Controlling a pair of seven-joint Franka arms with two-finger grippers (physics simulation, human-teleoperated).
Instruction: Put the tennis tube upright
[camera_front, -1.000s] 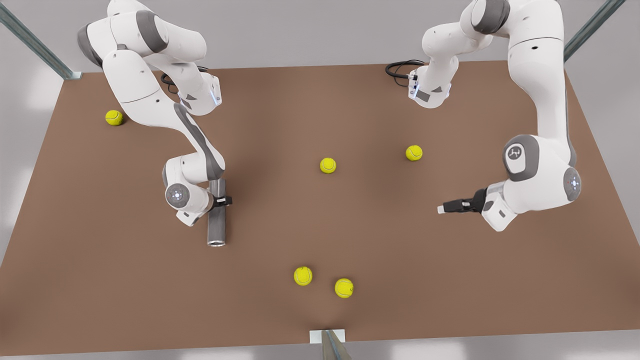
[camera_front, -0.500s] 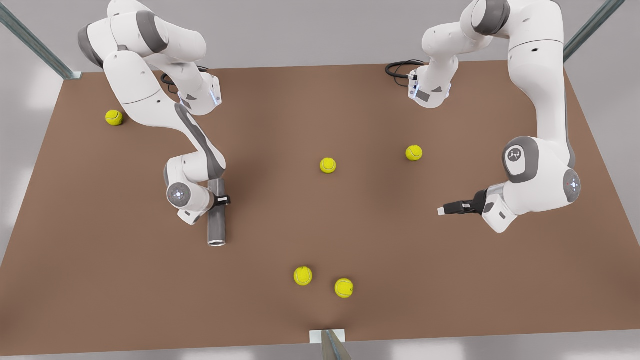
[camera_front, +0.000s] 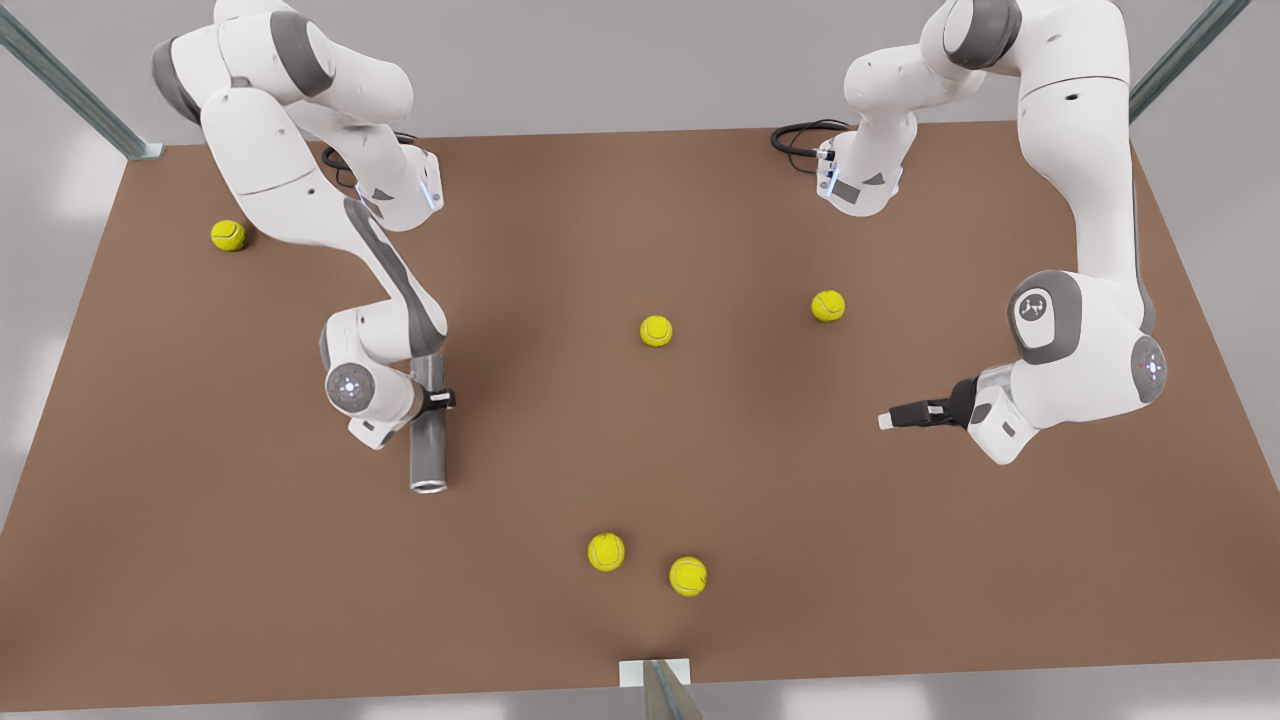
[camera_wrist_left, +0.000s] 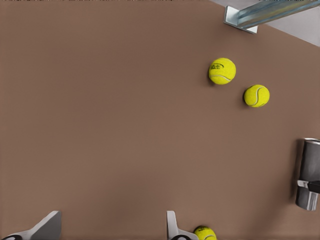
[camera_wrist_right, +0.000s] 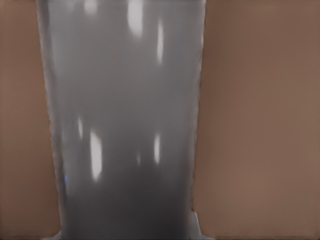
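Observation:
The tennis tube (camera_front: 430, 450) is a grey metallic cylinder lying lengthwise on the brown table (camera_front: 640, 200) at the front view's left, its open end toward the near edge. My right gripper (camera_front: 436, 400) is shut across the tube's middle, and the tube's shiny wall (camera_wrist_right: 125, 120) runs close under the right wrist camera. My left gripper (camera_front: 886, 420) hovers high above the table at the front view's right, far from the tube. Its fingers (camera_wrist_left: 172, 226) stand open with nothing between them. The left wrist view also catches the tennis tube (camera_wrist_left: 310, 172) farther off with the other gripper on it.
Several yellow tennis balls lie on the table: one at mid-table (camera_front: 656, 330), one to its right (camera_front: 828, 305), two near the front edge (camera_front: 606, 551) (camera_front: 688, 576), one at the far left (camera_front: 228, 235). A metal bracket (camera_front: 655, 675) sits at the front edge.
The right arm and the tube in its grip have shifted slightly toward the front view's left. The left gripper has barely moved.

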